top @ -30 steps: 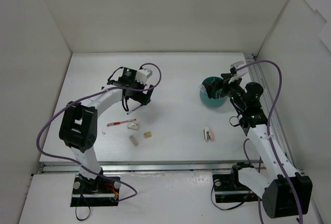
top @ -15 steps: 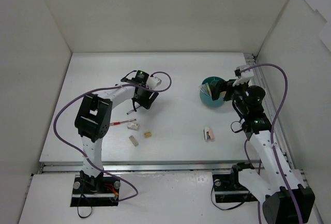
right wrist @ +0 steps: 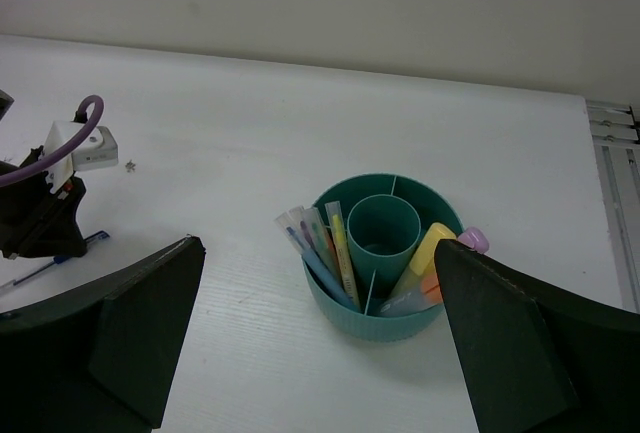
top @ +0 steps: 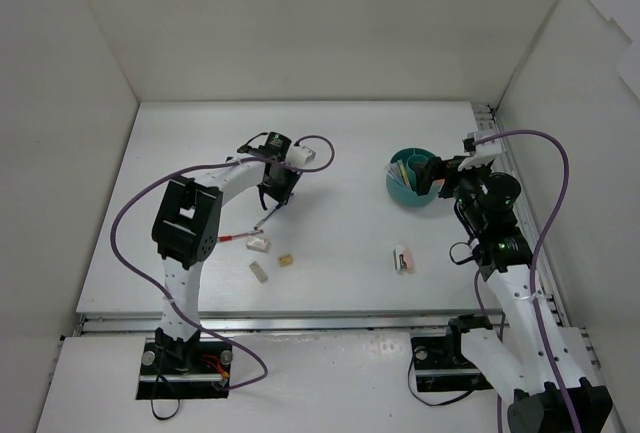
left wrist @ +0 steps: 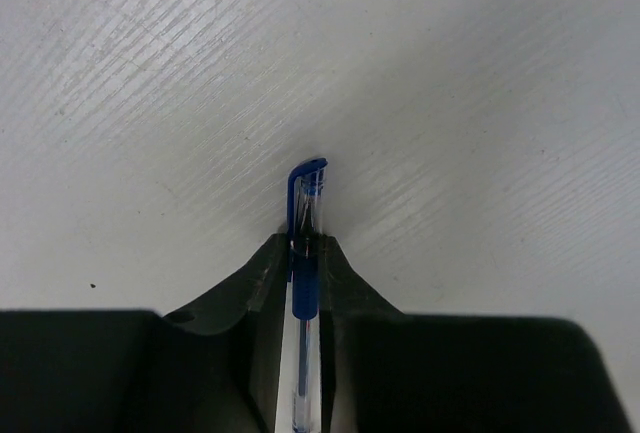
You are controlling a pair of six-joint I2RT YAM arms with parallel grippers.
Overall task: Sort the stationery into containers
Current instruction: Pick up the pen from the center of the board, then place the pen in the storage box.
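The left hand (left wrist: pixel 305 245) pinches the blue pen (left wrist: pixel 308 191) lengthwise, well left of the teal organiser (top: pixel 408 191) beside the spread right hand (top: pixel 438 175).

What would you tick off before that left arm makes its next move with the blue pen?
1. Grip on the blue pen: ok, the left gripper is shut on its barrel.
2. Pen lifted off the table: cannot tell.
3. Room in the teal organiser: ok, its centre tube looks empty.
4. Way past the right gripper: not ok, it hangs open right by the organiser.
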